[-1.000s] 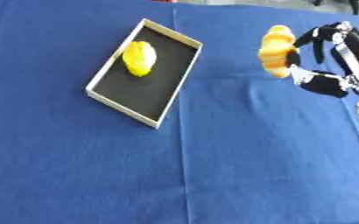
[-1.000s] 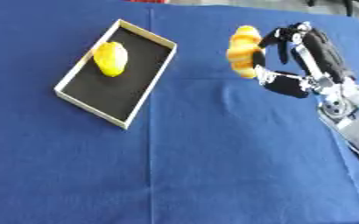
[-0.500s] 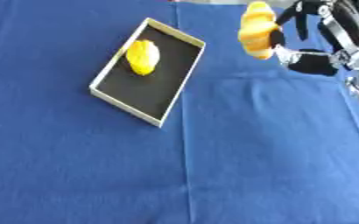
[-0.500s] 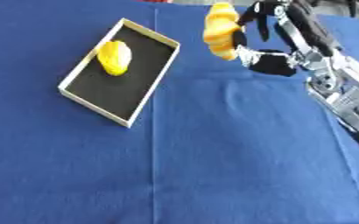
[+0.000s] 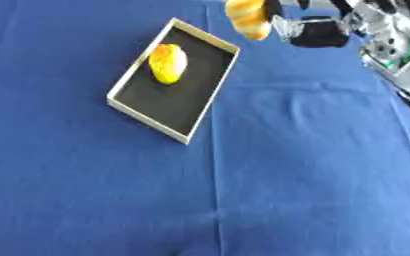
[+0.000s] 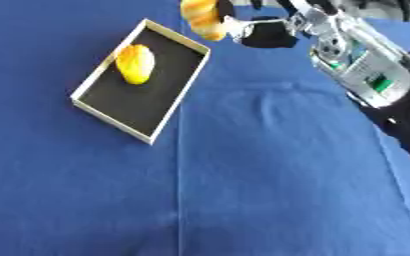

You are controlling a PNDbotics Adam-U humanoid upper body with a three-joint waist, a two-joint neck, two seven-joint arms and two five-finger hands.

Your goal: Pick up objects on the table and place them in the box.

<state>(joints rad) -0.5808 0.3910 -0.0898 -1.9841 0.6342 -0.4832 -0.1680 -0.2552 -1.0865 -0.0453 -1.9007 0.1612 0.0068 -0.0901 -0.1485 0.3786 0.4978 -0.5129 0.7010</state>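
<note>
Your right hand (image 6: 265,32): fingers curled round orange bread-like object (image 6: 201,17), held in air just beyond far right corner of box (image 5: 143,112). Yellow object (image 5: 167,62) lies inside box, far end. Blue table (image 5: 296,175).

My black and silver right hand (image 6: 265,31) carries an orange-yellow object (image 5: 247,18); at nine o'clock, a cream-rimmed, black-floored box (image 5: 145,115) holds a yellow lump (image 5: 167,62) on blue cloth (image 5: 243,190).
</note>
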